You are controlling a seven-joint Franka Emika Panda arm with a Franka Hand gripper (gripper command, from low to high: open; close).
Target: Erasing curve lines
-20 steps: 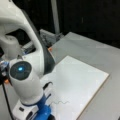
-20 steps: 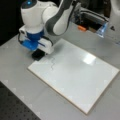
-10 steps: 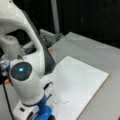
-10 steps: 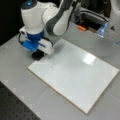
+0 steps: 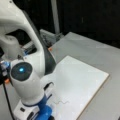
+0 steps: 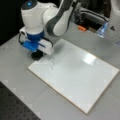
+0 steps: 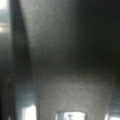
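Note:
The white board [image 6: 80, 75] lies flat on the grey table in both front views [image 5: 82, 80]. The curve lines [image 6: 53, 63] are a thin dark squiggle near the board's left corner, also showing near the bottom of a front view [image 5: 62, 102]. My gripper [image 6: 37, 53], under the blue wrist, sits just left of the squiggle at the board's edge, shut on the black eraser [image 6: 37, 55]. In a front view the gripper [image 5: 46, 115] is mostly cut off at the bottom. A dark block, the eraser [image 7: 65, 50], fills the wrist view.
A small orange object [image 6: 81, 28] lies beyond the board's far edge, beside metal equipment [image 6: 95, 17]. A glare spot [image 6: 89, 58] shines on the board. A dark perforated mat [image 6: 15, 107] borders the table at a front view's bottom left.

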